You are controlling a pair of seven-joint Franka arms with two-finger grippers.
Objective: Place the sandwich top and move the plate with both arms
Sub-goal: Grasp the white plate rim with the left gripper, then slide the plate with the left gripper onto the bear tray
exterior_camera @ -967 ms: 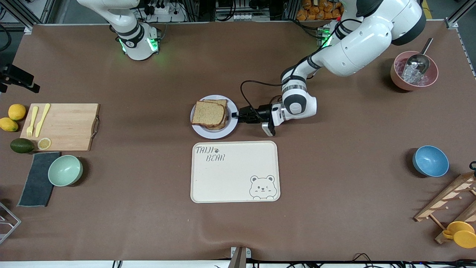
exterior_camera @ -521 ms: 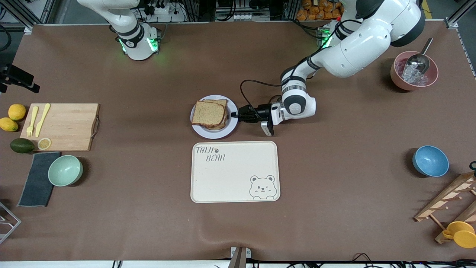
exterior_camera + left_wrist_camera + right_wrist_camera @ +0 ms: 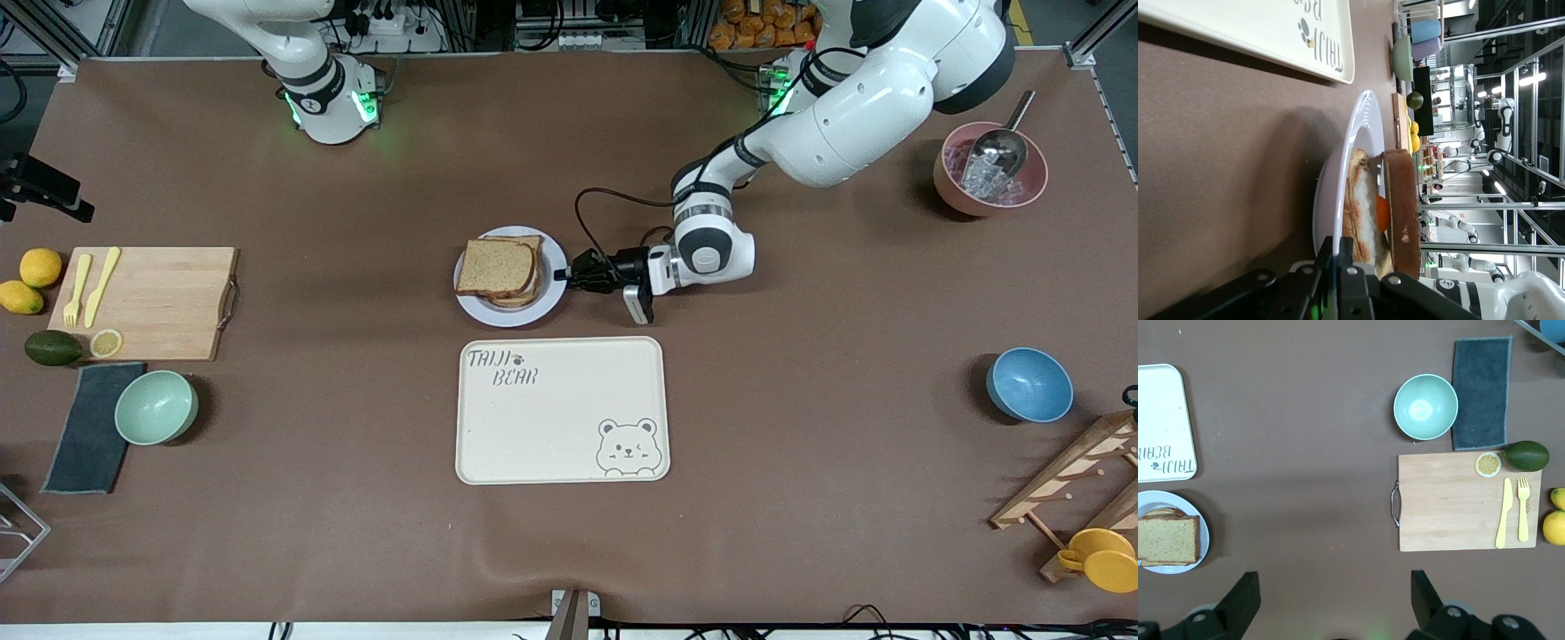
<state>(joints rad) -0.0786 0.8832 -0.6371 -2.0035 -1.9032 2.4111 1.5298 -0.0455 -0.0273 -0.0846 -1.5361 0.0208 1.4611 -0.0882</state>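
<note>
The sandwich top (image 3: 495, 268) lies on the stacked sandwich on the plate (image 3: 553, 301), mid-bench, just farther from the front camera than the cream tray (image 3: 562, 411). The left hand (image 3: 566, 274) is clamped on the plate rim. The right hand (image 3: 1335, 600), fingers apart, waits high above the bench.

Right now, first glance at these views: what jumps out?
The left gripper is shut on the rim of the plate mid-table, with the sandwich top already on the stack. The cream tray lies just nearer the camera. The right gripper hangs open near the cutting board.
</note>
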